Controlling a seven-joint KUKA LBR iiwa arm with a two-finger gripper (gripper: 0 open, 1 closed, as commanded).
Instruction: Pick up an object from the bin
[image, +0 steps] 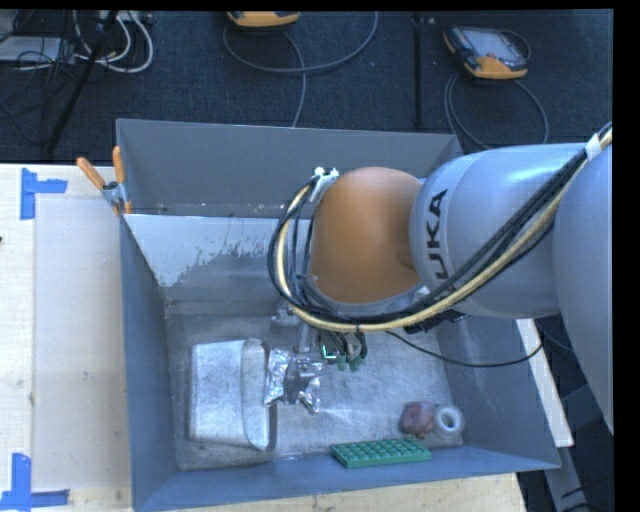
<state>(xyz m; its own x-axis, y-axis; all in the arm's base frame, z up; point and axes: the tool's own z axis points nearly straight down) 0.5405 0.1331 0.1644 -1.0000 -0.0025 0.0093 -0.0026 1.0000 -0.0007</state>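
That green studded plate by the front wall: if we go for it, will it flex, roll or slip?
The green studded plate looks like rigid plastic, so probably stiff and light. It lies flat, so it should not roll, but its thin edge may be hard to grip. Pushed, it would likely slide.

A grey metal bin (200, 165) holds a pale pad (220, 390) left, green studded plate (381, 453) near, pinkish lump (417, 419) right.

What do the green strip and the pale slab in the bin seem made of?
Green strip: likely hard moulded plastic, matte, judging by its rows of studs. Pale slab: perhaps foam or cloth; dull, speckled surface with rounded edges, but the look leaves it open.
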